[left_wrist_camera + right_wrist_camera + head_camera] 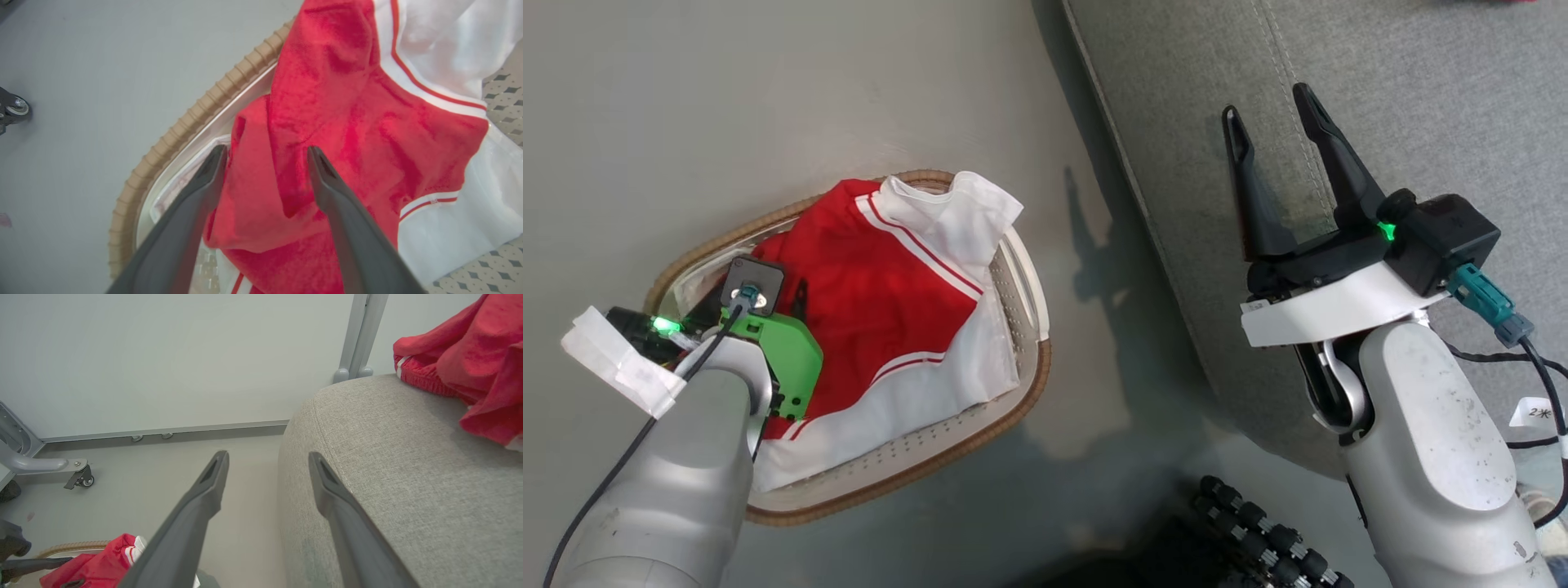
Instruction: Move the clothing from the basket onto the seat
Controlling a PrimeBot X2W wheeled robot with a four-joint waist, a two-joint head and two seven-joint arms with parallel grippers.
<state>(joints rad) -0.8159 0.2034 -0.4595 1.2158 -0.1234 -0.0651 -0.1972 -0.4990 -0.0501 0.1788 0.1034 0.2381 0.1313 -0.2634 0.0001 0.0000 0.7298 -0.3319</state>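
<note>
The white basket with its brown woven rim stands on the floor at the left. In it lies the red garment with white sleeves and stripes. My left gripper is open down inside the basket, its fingers on either side of a raised fold of this red garment. My right gripper is open and holds nothing, hovering over the rounded edge of the grey sofa. A second red garment lies on the sofa farther back.
Bare grey floor separates the basket from the sofa. Black rollers of my base show at the bottom. A caster foot and a grey post stand by the pale wall.
</note>
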